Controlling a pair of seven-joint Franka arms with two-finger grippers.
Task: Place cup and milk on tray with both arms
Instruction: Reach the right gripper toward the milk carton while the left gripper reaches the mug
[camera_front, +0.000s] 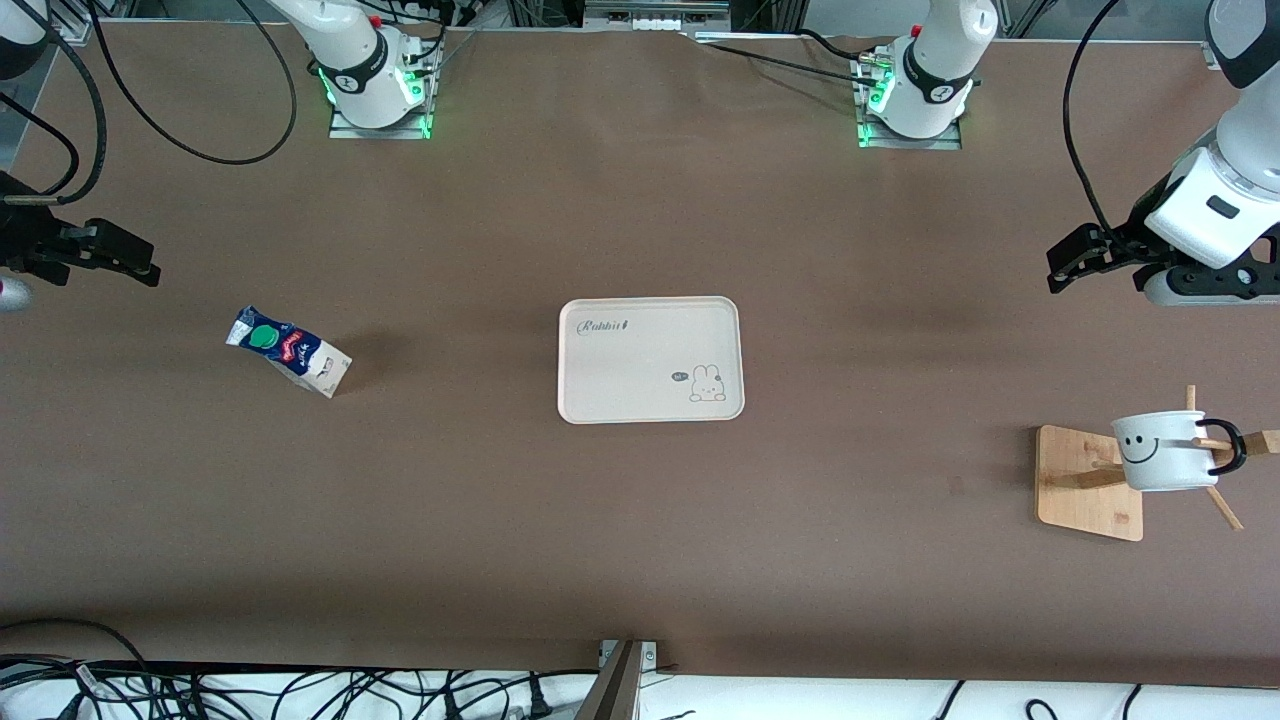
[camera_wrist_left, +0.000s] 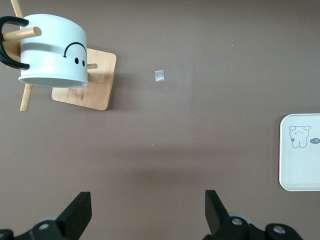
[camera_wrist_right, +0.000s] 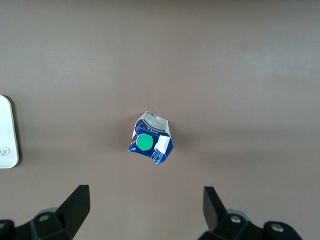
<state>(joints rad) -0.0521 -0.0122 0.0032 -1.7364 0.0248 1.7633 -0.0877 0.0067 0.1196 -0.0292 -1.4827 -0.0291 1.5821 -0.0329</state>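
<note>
The left gripper (camera_wrist_left: 145, 217) hung with its fingers spread wide and nothing between them, above bare brown table (camera_front: 900, 330) at the left arm's end. The cup (camera_front: 1160, 452), a white mug with a black smiley face, sat near it on that same end, closer to the front camera, hooked by its black handle on a peg of the wooden rack (camera_front: 1085, 482) and tipped on its side. From the left wrist camera the cup (camera_wrist_left: 52, 50) showed its rim turned toward the bottom of the picture.

The right gripper (camera_wrist_right: 145, 212) hovered at the right arm's end, fingers likewise parted and empty. The milk (camera_wrist_right: 151, 138) stood directly beneath its wrist camera, green cap up; in the front view the carton (camera_front: 288, 350) stood on the table closer to the front camera than that gripper.

The tray (camera_front: 650, 360) lay flat at mid-table between the two grippers, well apart from both, bare of cup and carton.
</note>
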